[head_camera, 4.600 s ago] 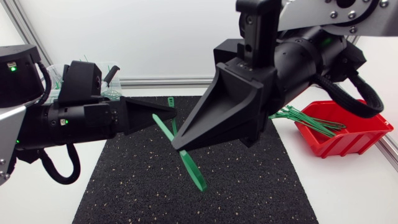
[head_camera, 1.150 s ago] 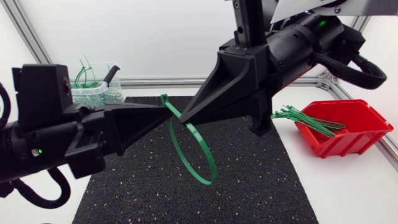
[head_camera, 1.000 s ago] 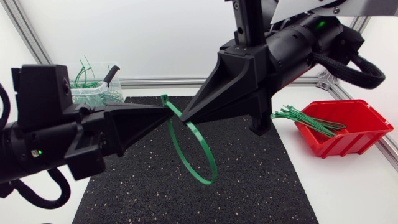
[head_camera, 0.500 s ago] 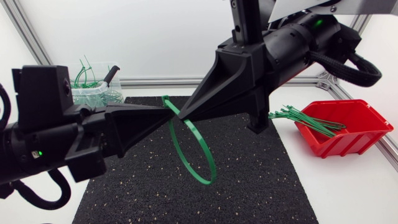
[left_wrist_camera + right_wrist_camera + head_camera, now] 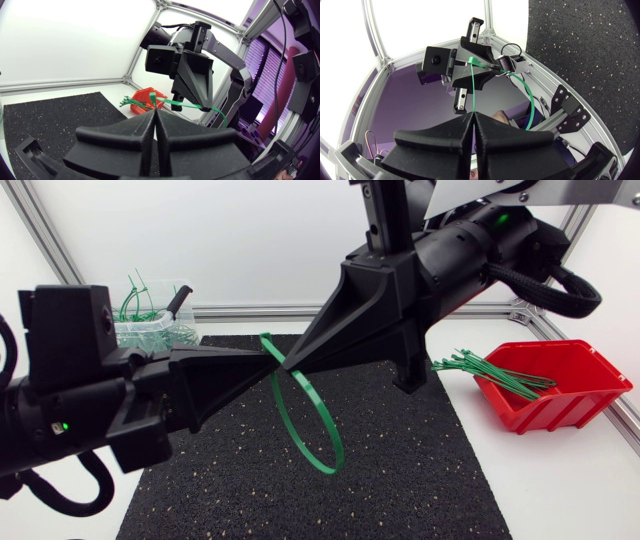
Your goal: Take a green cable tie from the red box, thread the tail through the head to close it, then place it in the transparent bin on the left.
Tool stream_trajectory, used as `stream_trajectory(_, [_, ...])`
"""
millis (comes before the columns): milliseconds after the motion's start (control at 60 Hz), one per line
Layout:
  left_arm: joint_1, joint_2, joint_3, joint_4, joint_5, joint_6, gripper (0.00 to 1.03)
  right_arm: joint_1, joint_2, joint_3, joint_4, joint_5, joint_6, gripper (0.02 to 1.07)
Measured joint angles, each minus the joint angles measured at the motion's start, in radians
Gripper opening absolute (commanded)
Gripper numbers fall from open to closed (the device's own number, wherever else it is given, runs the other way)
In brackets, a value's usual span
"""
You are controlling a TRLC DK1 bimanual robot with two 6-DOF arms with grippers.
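Aloft, L end effector meets R end effector, gripping tie.

The green cable tie I hold hangs curled into a loop at mid-frame. The red box sits at right, the clear bin at upper left.

Left hand and right hand, both clamped, meet tip-to-tip.
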Motion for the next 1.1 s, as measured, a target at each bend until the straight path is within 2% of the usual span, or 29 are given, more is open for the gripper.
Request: stream_trajectory(1100, [0.000,-0.010,-0.002,-0.006,-0.025,0.000,0.03,-0.012,-0.018,-0.002,0.011,0.000,-0.008,0.08])
